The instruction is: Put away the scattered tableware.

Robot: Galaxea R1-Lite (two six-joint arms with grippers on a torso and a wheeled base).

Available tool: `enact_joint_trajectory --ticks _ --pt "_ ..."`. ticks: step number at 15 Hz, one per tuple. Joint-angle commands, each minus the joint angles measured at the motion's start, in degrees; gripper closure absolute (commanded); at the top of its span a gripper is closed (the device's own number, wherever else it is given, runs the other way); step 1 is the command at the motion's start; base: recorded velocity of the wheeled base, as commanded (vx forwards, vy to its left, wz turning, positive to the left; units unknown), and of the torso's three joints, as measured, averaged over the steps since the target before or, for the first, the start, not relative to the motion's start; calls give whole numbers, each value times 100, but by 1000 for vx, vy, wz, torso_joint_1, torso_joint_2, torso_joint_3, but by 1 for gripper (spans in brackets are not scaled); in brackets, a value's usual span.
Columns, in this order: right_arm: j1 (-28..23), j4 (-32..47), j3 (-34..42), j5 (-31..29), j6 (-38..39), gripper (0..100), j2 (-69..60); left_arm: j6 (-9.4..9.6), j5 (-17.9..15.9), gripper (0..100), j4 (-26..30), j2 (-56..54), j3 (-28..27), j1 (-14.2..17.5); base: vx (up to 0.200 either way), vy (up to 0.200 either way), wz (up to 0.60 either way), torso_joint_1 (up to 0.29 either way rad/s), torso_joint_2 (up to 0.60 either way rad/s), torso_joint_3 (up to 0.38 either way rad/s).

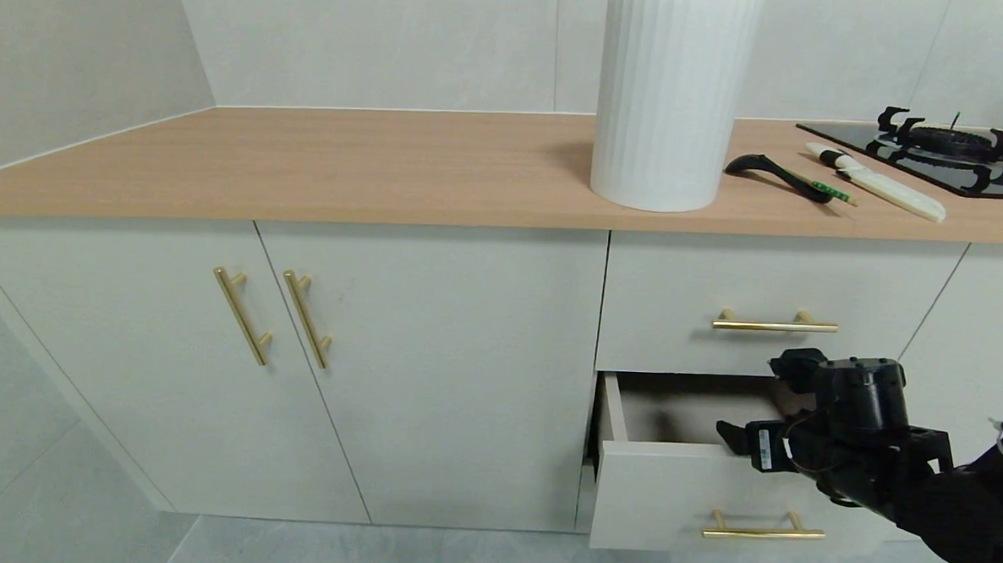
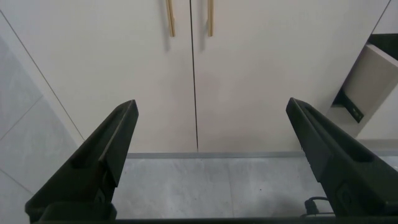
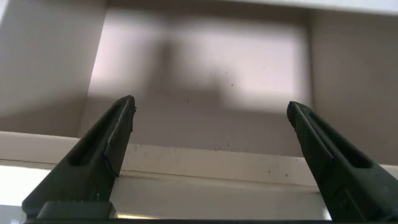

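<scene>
On the wooden countertop (image 1: 346,160) lie a black spoon (image 1: 777,173), a green-patterned pair of chopsticks (image 1: 831,191) and a white knife with a black band (image 1: 882,191), to the right of a tall white ribbed container (image 1: 670,98). Below them the lower drawer (image 1: 670,492) is pulled out. My right gripper (image 1: 763,403) is at the drawer's opening, open and holding nothing. The right wrist view looks between the open right gripper (image 3: 211,106) into the bare drawer interior (image 3: 199,81). My left gripper (image 2: 211,109) is open and holds nothing, low before the cabinet doors (image 2: 249,74).
A black stove (image 1: 947,149) occupies the counter's far right. The upper drawer (image 1: 771,302) is closed, with a gold handle. Two cabinet doors with gold handles (image 1: 271,318) stand closed at left. Grey tiled floor (image 2: 205,186) runs along the cabinet base.
</scene>
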Motion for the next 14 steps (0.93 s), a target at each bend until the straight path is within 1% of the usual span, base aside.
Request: enact_joint_trajectory --ticks 1,4,7,9,11,14 --pt "17 432 -12 192 1 0 -427 0 1 0 2 0 0 0 0 0 0 0 0 0" --pt "131 1285 -12 517 -43 0 -867 0 1 0 2 0 0 0 0 0 0 0 0 0" --pt "271 2094 -38 543 -174 0 -1174 0 1 0 2 0 0 0 0 0 0 0 0 0" --pt "307 2366 -38 552 -315 0 -1289 0 1 0 2 0 0 0 0 0 0 0 0 0" --pt "421 2911 -38 578 -473 0 -1447 0 1 0 2 0 0 0 0 0 0 0 0 0" --pt "526 3412 -47 587 -693 0 -1658 0 1 0 2 0 0 0 0 0 0 0 0 0"
